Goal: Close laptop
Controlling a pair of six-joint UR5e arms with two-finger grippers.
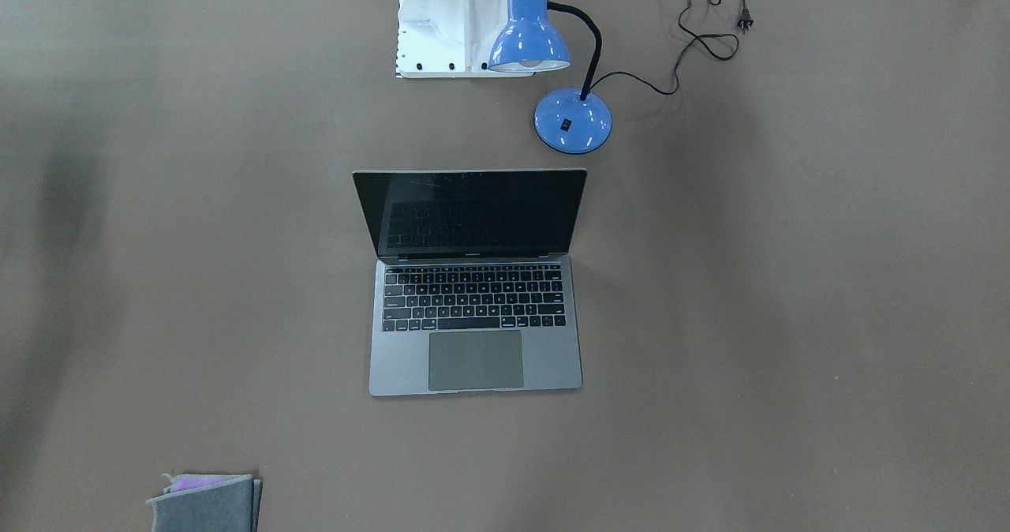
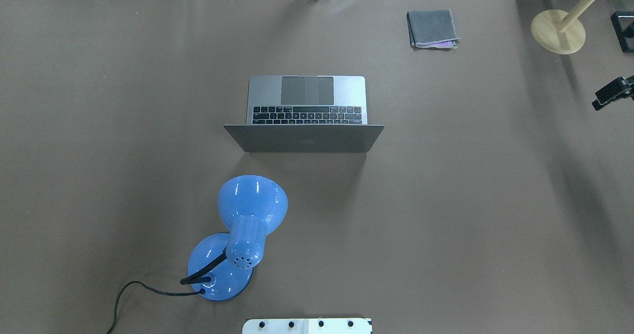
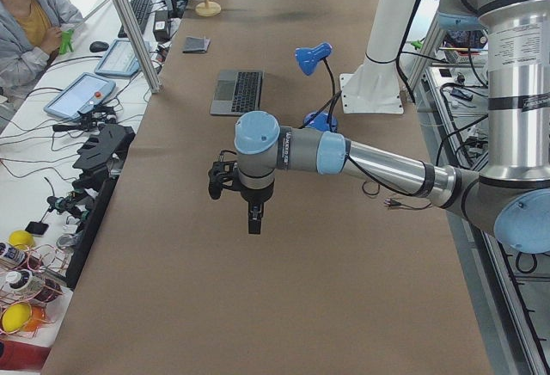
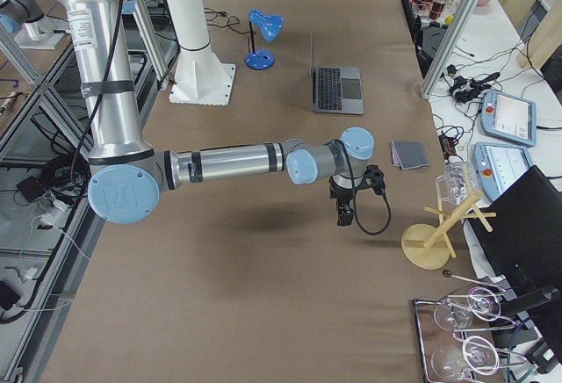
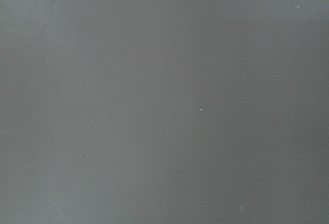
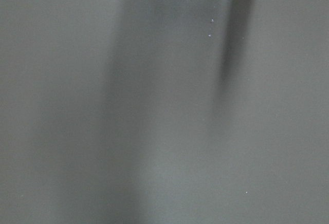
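Note:
The space-grey laptop [image 1: 473, 358] lies open at the middle of the brown table, with its black screen upright and dark. From overhead its lid back [image 2: 304, 139] faces the robot. It also shows in the left side view [image 3: 238, 91] and the right side view [image 4: 336, 89]. My left gripper [image 3: 254, 220] hangs over bare table far from the laptop, toward the table's left end. My right gripper [image 4: 345, 216] hangs far toward the right end. I cannot tell whether either is open or shut. Both wrist views show only bare table.
A blue desk lamp [image 2: 247, 225] stands between the robot base [image 1: 454, 27] and the laptop, its cord [image 1: 702, 35] trailing off. A folded grey cloth [image 2: 432, 28] lies at the far side. A wooden stand [image 2: 557, 31] is at the far right. Wine glasses [image 4: 474, 330] are at the right end.

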